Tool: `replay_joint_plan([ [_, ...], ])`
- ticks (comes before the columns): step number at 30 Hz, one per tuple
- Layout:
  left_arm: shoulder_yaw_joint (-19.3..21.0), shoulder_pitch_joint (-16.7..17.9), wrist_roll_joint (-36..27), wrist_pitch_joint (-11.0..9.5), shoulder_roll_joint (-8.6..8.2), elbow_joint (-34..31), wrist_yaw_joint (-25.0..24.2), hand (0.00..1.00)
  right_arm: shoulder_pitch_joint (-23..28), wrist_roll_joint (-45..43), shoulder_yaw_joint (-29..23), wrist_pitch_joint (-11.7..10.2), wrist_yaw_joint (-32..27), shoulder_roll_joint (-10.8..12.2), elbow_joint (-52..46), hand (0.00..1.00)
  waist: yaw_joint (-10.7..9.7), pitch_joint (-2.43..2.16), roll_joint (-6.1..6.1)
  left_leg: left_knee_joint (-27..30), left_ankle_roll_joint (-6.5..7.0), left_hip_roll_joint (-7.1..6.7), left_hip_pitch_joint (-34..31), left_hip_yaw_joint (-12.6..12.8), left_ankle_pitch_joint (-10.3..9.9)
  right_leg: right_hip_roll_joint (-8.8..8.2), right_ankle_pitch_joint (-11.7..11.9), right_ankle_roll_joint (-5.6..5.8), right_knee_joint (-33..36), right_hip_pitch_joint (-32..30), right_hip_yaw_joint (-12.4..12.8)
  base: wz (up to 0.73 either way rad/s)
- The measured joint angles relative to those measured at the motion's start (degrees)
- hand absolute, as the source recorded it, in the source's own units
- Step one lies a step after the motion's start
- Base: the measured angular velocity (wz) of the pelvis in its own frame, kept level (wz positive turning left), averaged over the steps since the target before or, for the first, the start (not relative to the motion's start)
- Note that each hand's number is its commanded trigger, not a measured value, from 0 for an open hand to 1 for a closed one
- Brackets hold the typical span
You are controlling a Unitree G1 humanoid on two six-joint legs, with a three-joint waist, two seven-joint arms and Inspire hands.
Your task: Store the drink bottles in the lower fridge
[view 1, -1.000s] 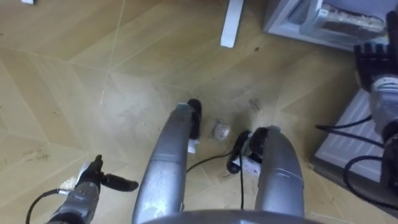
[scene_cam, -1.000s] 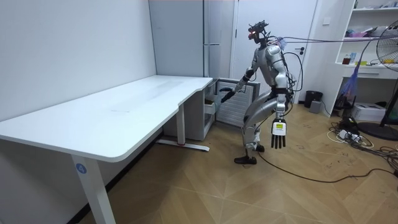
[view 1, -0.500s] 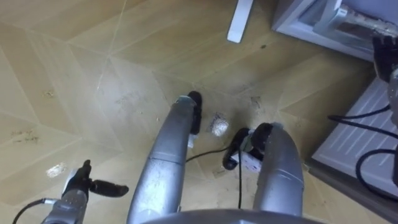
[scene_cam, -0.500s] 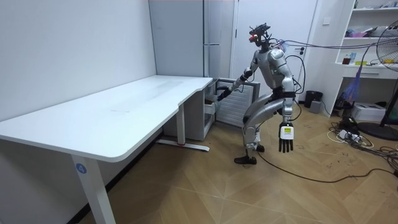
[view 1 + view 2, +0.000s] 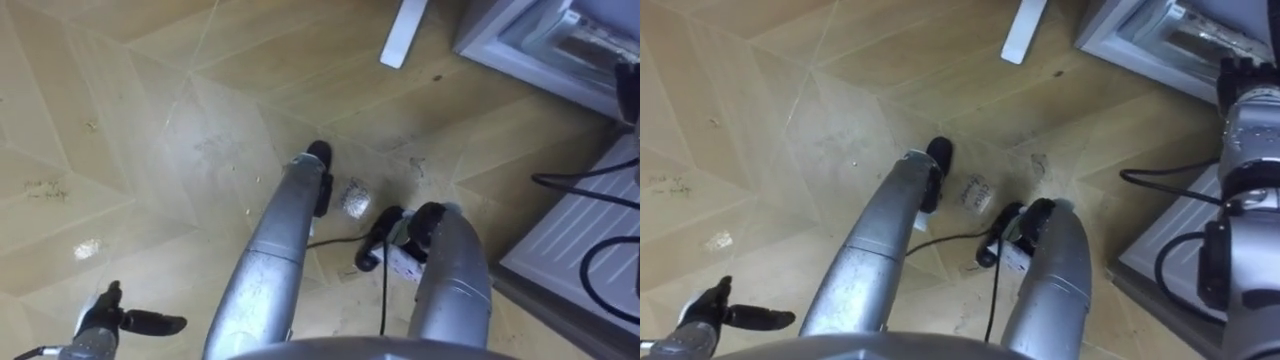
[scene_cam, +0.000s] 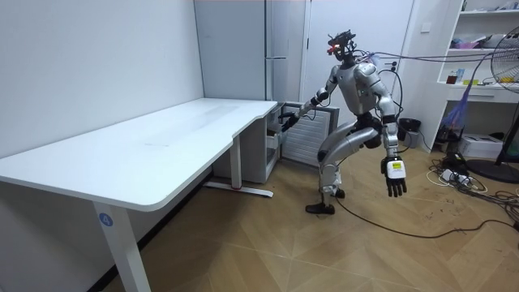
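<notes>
Lower fridge (image 5: pixel 530 50) standing open, pale grey frame, ribbed white door (image 5: pixel 585 230) swung wide to the robot's right

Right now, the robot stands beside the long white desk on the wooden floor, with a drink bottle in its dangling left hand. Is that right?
Not quite: the left hand holds no bottle. The room view shows it hanging out from the body with straight fingers and nothing in them. The rest is right: the robot stands beside the long white desk on the wooden herringbone floor.
</notes>
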Motion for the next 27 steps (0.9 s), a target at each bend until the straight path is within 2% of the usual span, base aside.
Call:
replay_joint_plan([
  [4,0.03,1.19,-0.02,-0.41,0.57,-1.83,0.37,0.0,-1.11,-0.04,1.16,-0.95,-1.15,0.0,-0.05,0.0,0.2,0.01,-0.06,-0.96,-1.27,-0.08,-0.77,-1.26,0.76,-0.88,-0.23,-1.02,-0.08,0.02,-2.54,0.12],
  [6,0.61,1.44,-0.01,-0.5,0.74,-2.0,0.82,0.0,-2.32,-0.02,1.16,-1.65,-3.05,-0.01,-0.33,0.0,0.24,0.04,-0.13,-1.19,-1.32,0.03,-1.55,-2.03,0.79,-1.86,-0.63,-1.81,0.01,-0.01,-4.64,0.17],
  [9,0.84,2.5,0.0,-0.74,0.63,-1.96,0.83,0.0,-4.62,-0.01,1.29,-2.73,-4.97,-0.02,-0.34,0.0,0.37,0.06,-0.18,-1.81,-1.35,0.07,-1.79,-2.72,0.81,-3.36,-0.72,-2.16,0.0,0.12,-6.6,0.04],
  [11,1.09,3.12,-0.02,-0.93,0.88,-1.91,1.08,0.0,-4.97,-0.02,2.16,-3.08,-5.19,-0.02,-0.34,0.0,0.47,0.06,-0.17,-2.01,-1.45,-0.07,-1.56,-2.8,0.87,-3.44,-0.69,-2.53,-0.02,0.52,-7.13,0.04],
  [12,1.06,3.26,-0.03,-1.06,1.05,-1.92,1.4,0.0,-5.08,-0.1,2.51,-3.46,-6.03,-0.01,-0.37,0.0,0.56,0.06,-0.17,-2.23,-2.07,0.0,-1.36,-2.76,1.24,-3.43,-0.79,-2.84,0.01,0.81,-7.37,0.12],
  [14,0.99,3.28,-0.11,-1.12,1.06,-1.92,1.5,0.0,-5.66,-0.09,3.28,-4.28,-7.65,-0.02,-0.37,0.0,0.56,0.1,-0.28,-2.8,-2.38,-0.05,-1.09,-2.74,1.45,-3.67,-0.97,-3.18,0.01,1.02,-7.55,0.16],
  [19,1.02,3.53,-1.27,-1.46,1.0,-1.92,1.42,0.0,-5.98,-0.09,3.27,-4.59,-8.19,-0.01,-1.46,0.0,0.62,0.18,-0.43,-2.7,-2.37,0.17,-1.03,-3.46,1.45,-4.96,-1.61,-4.38,-0.01,2.28,-10.3,0.03],
  [23,0.98,3.86,-1.3,-2.31,1.04,-1.92,1.43,0.0,-5.98,-0.07,3.27,-5.23,-8.4,-0.01,-1.55,0.0,1.21,0.18,-0.38,-2.49,-2.66,-0.13,-0.59,-4.42,1.7,-4.39,-2.02,-4.14,-0.07,3.16,-10.87,0.01],
  [25,0.96,4.59,-1.41,-2.6,1.05,-1.93,1.44,0.0,-5.98,-0.08,3.27,-5.28,-8.42,-0.01,-1.56,0.0,1.47,0.19,-0.36,-2.25,-3.19,-0.11,-0.46,-5.06,2.26,-3.96,-2.41,-4.31,-0.07,3.45,-11.08,-0.02],
  [27,0.94,5.25,-1.83,-2.59,1.05,-1.92,1.45,0.0,-5.98,-0.08,3.28,-5.28,-8.43,-0.01,-1.55,0.0,1.55,0.2,-0.34,-2.35,-3.08,-0.14,-0.23,-5.68,2.74,-3.93,-2.94,-4.7,-0.06,4.01,-11.81,0.05],
])
